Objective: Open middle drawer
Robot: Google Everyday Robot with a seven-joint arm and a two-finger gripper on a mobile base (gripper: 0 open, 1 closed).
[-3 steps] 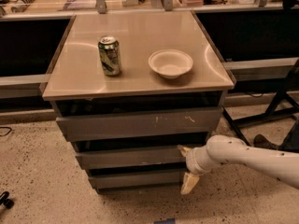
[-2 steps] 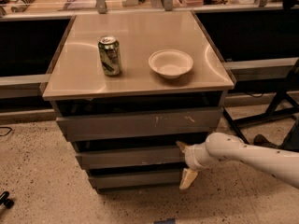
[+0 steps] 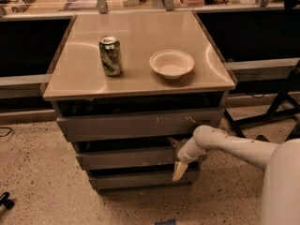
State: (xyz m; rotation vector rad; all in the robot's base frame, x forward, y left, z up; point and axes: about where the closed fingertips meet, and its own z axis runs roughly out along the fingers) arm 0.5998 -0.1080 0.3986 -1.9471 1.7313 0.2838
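Lying under the scratched front (image 3: pixel 136 124), the middle drawer (image 3: pixel 126 157) is looking not yet pulled out. The gripper (image 3: pixel 177 156) is sitting at that drawer's right end; it is open, not clamped. Securing a hold is underway, I judge; next is calling for a straight outward pull.

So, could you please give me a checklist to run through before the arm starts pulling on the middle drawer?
1. Gripper at the right end of the plain dark-grey mid-width drawer front: ok.
2. Firm hold on that front: not yet.
3. Gripper sits below the wide scratched grey front: ok.
4. Green drink can and white round bowl upright on the beige tabletop, back from its front edge: ok.
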